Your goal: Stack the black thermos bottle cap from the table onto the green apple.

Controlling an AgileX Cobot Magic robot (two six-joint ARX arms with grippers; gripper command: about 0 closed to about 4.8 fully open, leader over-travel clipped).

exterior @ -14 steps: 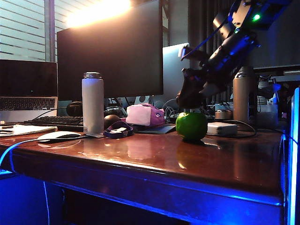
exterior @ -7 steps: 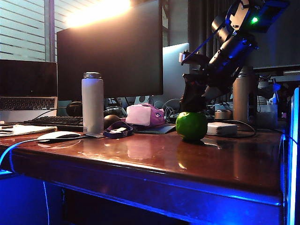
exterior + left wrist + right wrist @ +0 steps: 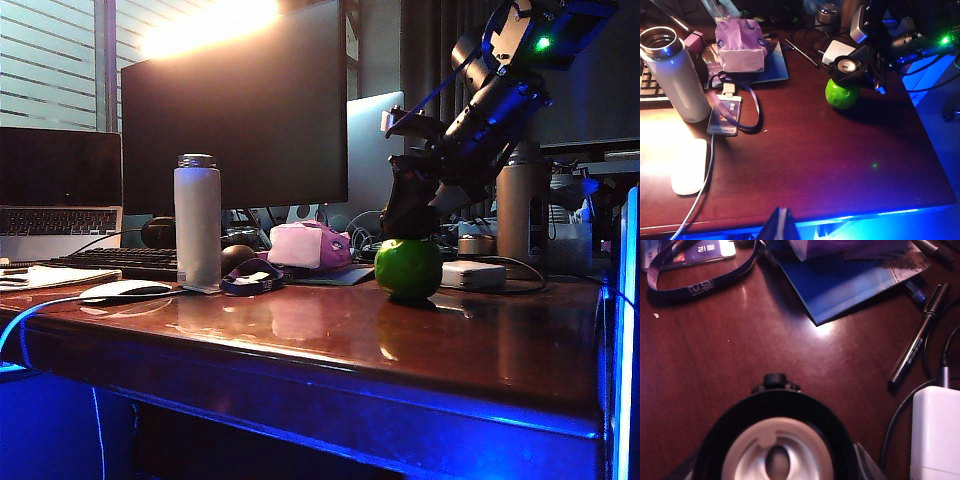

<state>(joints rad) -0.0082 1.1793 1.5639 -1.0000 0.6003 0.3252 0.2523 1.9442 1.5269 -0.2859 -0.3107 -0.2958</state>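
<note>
place: office desk | evidence: monitor (image 3: 235, 105); laptop (image 3: 58, 190); keyboard (image 3: 125, 262); mouse (image 3: 125, 290); lanyard badge (image 3: 725, 115)

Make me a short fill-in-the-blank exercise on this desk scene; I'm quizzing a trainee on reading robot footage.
1. The right gripper holds the black thermos bottle cap directly above the green ____.
2. The cap's open side faces ____.
3. The white thermos bottle on the table stands upright with its mouth ____.
4. The left gripper hangs over the table's ____ edge, away from the apple.

Missing words: apple; up; open; front
</note>
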